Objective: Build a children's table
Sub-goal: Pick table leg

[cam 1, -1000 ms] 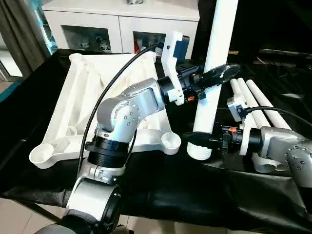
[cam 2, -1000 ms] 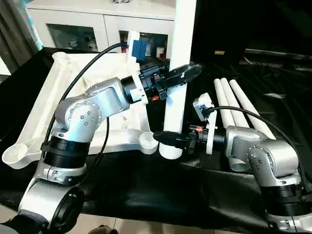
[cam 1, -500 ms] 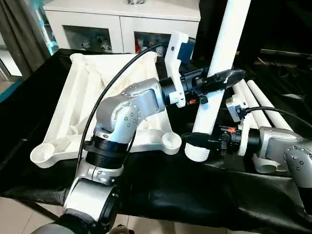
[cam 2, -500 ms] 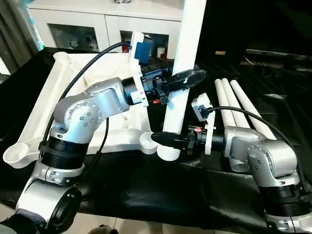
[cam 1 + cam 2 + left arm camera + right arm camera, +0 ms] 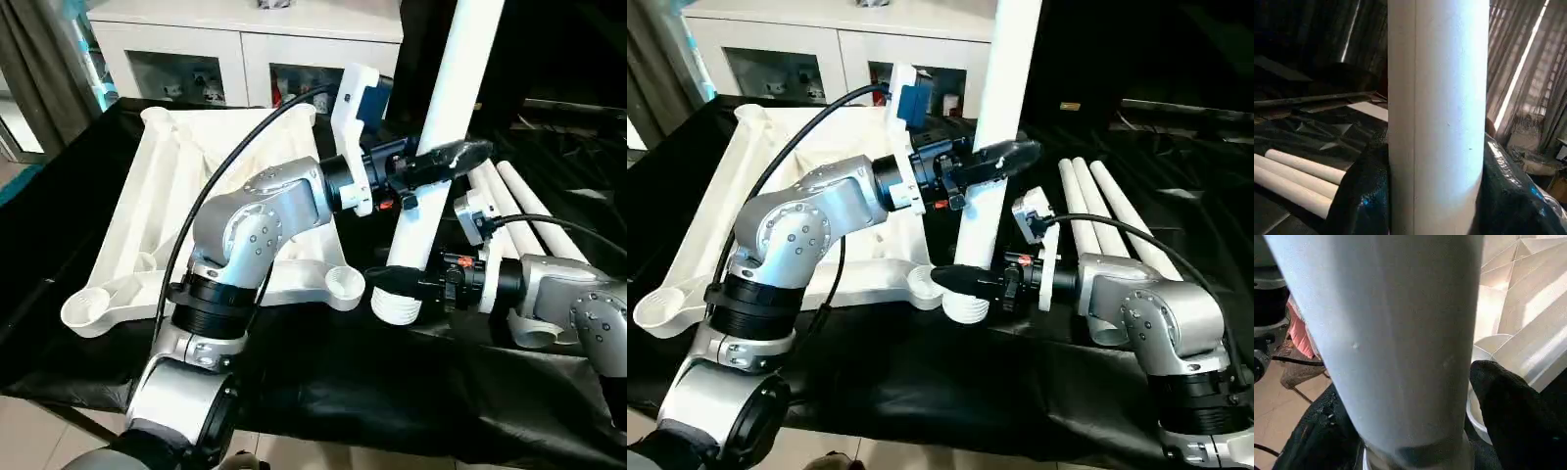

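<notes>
The white tabletop (image 5: 167, 186) lies underside up on the left half of the black-draped table. One white leg (image 5: 460, 69) stands nearly upright just right of the tabletop's near right corner socket (image 5: 344, 283). Its ribbed lower end (image 5: 397, 306) hangs beside that socket, not in it. My left gripper (image 5: 443, 159) is shut on the leg at mid-height, black fingers (image 5: 1359, 196) on both sides of the tube. My right gripper (image 5: 397, 284) is shut on the leg just above its ribbed end, with a finger (image 5: 1508, 406) on each side.
Three more white legs (image 5: 524, 201) lie side by side on the black cloth at the right, behind my right forearm. A white cabinet (image 5: 245, 39) stands behind the table. The near left socket (image 5: 86, 306) sits close to the table's front edge.
The held leg's top has leaned a little to the right and my left gripper has moved slightly with it. In the last half second nothing has visibly moved.
</notes>
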Tool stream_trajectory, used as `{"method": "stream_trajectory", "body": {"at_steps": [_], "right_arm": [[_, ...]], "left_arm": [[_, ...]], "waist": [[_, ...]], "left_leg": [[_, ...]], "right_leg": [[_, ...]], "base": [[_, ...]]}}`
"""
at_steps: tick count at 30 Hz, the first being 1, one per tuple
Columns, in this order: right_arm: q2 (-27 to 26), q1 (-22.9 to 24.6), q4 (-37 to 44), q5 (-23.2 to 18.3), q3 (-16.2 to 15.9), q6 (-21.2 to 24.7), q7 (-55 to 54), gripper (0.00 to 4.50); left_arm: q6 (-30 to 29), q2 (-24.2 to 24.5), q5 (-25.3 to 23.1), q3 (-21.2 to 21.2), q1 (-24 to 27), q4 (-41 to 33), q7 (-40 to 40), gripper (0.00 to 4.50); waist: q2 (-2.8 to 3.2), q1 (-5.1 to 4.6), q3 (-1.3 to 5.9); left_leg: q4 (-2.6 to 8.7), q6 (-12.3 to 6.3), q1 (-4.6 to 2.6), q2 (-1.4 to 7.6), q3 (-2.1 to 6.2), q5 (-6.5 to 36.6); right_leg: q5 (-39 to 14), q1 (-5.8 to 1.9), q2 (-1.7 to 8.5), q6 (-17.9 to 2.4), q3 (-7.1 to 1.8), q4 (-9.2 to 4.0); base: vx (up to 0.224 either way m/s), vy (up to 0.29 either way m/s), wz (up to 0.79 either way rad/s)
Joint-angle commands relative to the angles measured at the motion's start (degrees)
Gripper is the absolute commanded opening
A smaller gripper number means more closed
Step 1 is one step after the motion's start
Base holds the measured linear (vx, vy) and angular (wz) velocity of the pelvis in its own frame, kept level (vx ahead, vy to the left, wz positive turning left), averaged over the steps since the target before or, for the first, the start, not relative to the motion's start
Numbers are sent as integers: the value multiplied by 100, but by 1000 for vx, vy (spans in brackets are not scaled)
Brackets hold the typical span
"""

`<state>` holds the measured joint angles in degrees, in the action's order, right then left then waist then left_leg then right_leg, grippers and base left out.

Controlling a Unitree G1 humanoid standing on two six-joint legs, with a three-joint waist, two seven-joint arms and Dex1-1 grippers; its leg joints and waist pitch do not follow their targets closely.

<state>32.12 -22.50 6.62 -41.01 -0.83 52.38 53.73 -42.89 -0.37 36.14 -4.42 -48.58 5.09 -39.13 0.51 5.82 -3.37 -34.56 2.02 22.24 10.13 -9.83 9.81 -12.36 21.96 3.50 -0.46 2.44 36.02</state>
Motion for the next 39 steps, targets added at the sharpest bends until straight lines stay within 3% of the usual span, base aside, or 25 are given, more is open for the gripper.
{"method": "stream_trajectory", "body": {"at_steps": [1, 10, 11, 14, 15, 21, 32, 33, 36, 39], "right_arm": [[46, -47, 56, -37, 119, 33, -54, 335], [57, -25, 40, -2, 66, 41, -53, 335], [54, -24, 38, -7, 67, 45, -53, 309], [20, -32, 13, -31, 97, 49, -74, 297], [17, -38, 3, -28, 98, 48, -79, 269], [0, -71, -74, 3, 96, 17, -84, 231], [-157, -97, -166, 63, 97, -129, -223, 206], [-178, -99, -174, 73, 101, -144, -240, 204], [-255, -96, -205, 87, 129, -196, -311, 202], [-383, -80, -244, 106, 191, -293, -453, 199]], "left_arm": [[-32, 1, -18, -81, 26, -79, -89, 180], [-58, 11, 50, -64, 6, -98, -111, 180], [-66, 13, 56, -68, 7, -105, -119, 180], [-115, 8, 103, -67, 17, -140, -136, 180], [-115, 9, 102, -70, 16, -140, -139, 180], [-110, 18, 94, -79, -5, -133, -156, 180], [-23, 45, -78, -97, -47, -34, -4, 180], [-31, 35, -89, -77, -60, -6, 46, 236], [-81, 28, 22, 18, -74, -30, 24, 253], [191, -62, 36, 300, -119, 23, 238, 293]], "waist": [[-130, 15, 411], [-129, 17, 415], [-130, 18, 417], [-130, 18, 419], [-128, 17, 420], [-120, 25, 422], [-100, 33, 424], [-103, 34, 420], [-69, 55, 428], [-85, 53, 430]], "left_leg": [[312, -289, -87, 255, 62, 429], [310, -294, -82, 252, 63, 398], [309, -295, -83, 251, 62, 401], [306, -300, -84, 249, 62, 398], [308, -310, -85, 254, 65, 374], [304, -308, -86, 252, 63, 382], [309, -253, -90, 254, 68, 435], [312, -255, -90, 254, 69, 432], [310, -231, -94, 257, 75, 421], [307, -235, -86, 252, 70, 419]], "right_leg": [[-388, -308, 437, -1278, -232, -435], [-332, -314, 435, -1282, -231, -424], [-334, -314, 435, -1281, -231, -427], [-340, -315, 434, -1277, -232, -425], [-301, -311, 430, -1284, -231, -418], [-278, -311, 432, -1303, -230, -416], [-257, -306, 433, -1318, -228, -414], [-255, -309, 431, -1316, -228, -415], [-214, -310, 436, -1322, -230, -409], [-80, -307, 438, -1368, -230, -404]], "base": [[0, 0, 0], [0, 0, 0], [0, 0, 0], [0, 0, 0], [0, 0, 0], [0, 0, 0], [0, 0, 0], [0, 0, 0], [0, 0, 0], [0, 0, 0]]}}
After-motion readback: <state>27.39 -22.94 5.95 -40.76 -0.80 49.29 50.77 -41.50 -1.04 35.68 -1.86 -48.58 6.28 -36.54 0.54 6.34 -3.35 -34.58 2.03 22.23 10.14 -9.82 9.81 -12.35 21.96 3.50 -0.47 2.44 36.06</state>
